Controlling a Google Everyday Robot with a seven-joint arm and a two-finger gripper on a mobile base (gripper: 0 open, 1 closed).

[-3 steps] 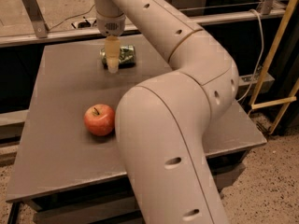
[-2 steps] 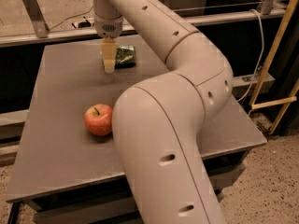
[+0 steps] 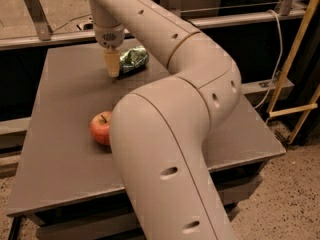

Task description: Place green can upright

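Green can (image 3: 133, 59), where is it?
Lying sideways near the table's (image 3: 60, 184) far edge, the gripper (image 3: 112, 70) just left of it; its grip I cannot tell.
Obstacles?
A red apple (image 3: 101, 128), well apart, beside the big arm (image 3: 165, 149).

One gripper (image 3: 112, 66): it hangs tip-down over the far part of the table, at the end of the arm.

One can (image 3: 132, 59): green, lying on its side just to the picture-right of the gripper, close enough that touch cannot be ruled out.

One apple (image 3: 101, 128): red, on the near side of the gripper and well apart from it.

One table (image 3: 60, 174): grey, under the gripper, bearing both the can and the apple.

One arm (image 3: 165, 149): cream, bending from the foreground up to the gripper.

One white cable (image 3: 276, 49): far to the picture-right of the gripper, off the table.

One metal bracket (image 3: 36, 14): beyond the gripper, to its picture-left.
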